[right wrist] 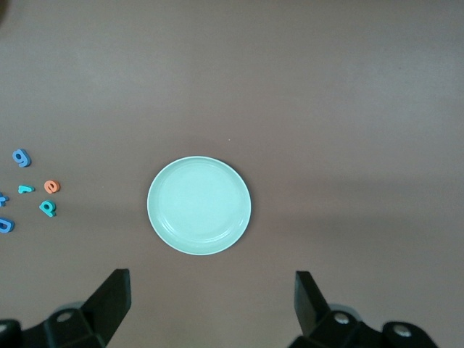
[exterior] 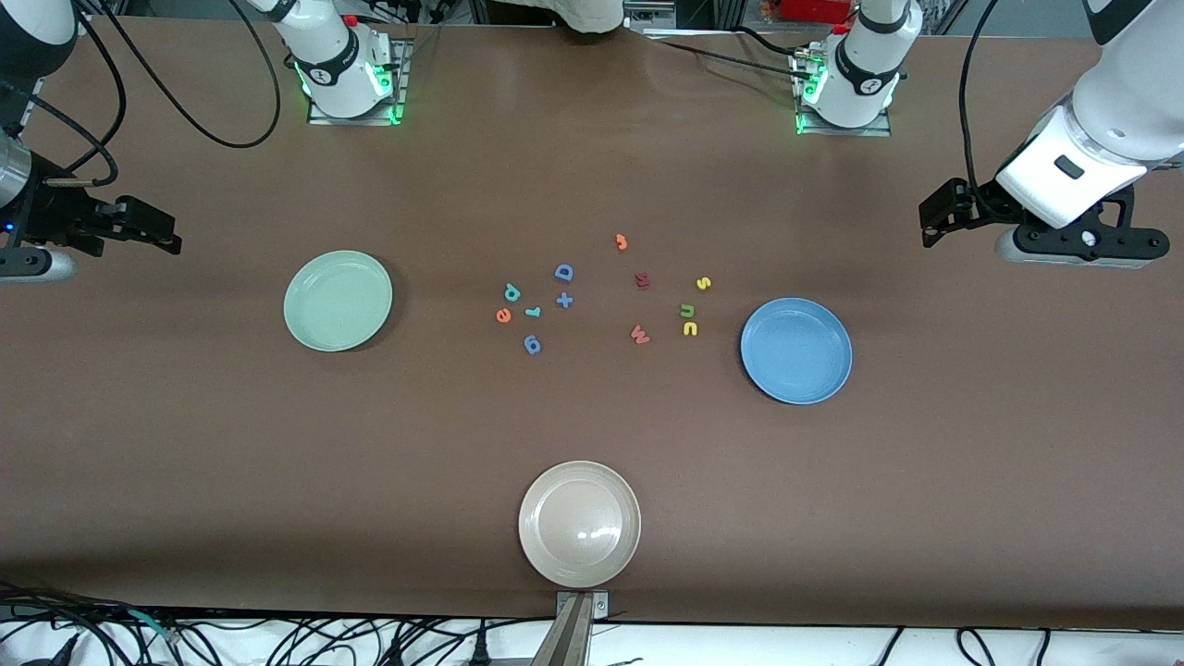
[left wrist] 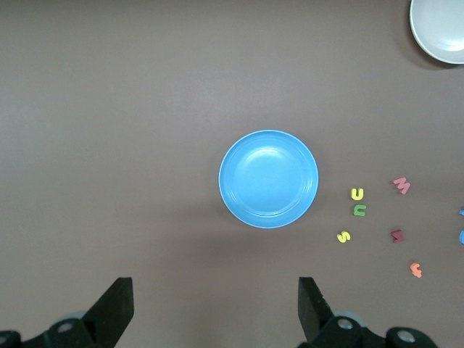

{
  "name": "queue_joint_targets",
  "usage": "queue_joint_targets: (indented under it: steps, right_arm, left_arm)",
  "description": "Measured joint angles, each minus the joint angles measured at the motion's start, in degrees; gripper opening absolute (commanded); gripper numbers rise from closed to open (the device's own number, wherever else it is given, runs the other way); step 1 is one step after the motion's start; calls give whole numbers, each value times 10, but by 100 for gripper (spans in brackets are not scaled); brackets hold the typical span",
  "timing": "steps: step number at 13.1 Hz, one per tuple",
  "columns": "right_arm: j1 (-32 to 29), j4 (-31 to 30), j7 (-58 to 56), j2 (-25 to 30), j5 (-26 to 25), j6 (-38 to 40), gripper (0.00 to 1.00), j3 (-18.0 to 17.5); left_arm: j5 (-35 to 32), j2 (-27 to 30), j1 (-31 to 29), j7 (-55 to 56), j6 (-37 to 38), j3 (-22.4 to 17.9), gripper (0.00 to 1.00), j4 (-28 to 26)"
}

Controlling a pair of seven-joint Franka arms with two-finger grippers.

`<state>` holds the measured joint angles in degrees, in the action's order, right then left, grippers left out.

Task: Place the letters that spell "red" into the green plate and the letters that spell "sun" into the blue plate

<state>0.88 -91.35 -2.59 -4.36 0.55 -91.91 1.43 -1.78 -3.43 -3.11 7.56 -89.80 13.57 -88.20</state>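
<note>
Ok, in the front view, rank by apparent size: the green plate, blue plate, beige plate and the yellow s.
1. beige plate, though nearest that camera, so unsure.
2. blue plate and green plate, alike.
3. yellow s, far smallest.

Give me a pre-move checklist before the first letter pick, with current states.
1. Left gripper open, holding nothing, over bare table at the left arm's end: ok.
2. Right gripper open, holding nothing, over bare table at the right arm's end: ok.
3. Green plate holds nothing, ready for letters: ok.
4. Blue plate holds nothing: ok.
5. Orange e, teal r, teal-green d lie apart on the table beside the green plate: ok.
6. Yellow s, green n, yellow u lie beside the blue plate; n and u sit close together, whether touching: cannot tell.
</note>
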Motion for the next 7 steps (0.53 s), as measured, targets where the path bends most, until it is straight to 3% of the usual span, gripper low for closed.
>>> queue_joint_targets:
  steps: [7]
  right_arm:
    - [0,0,0,-5,0,0,100,3]
  left_arm:
    - [0,0,0,0,0,0,100,0]
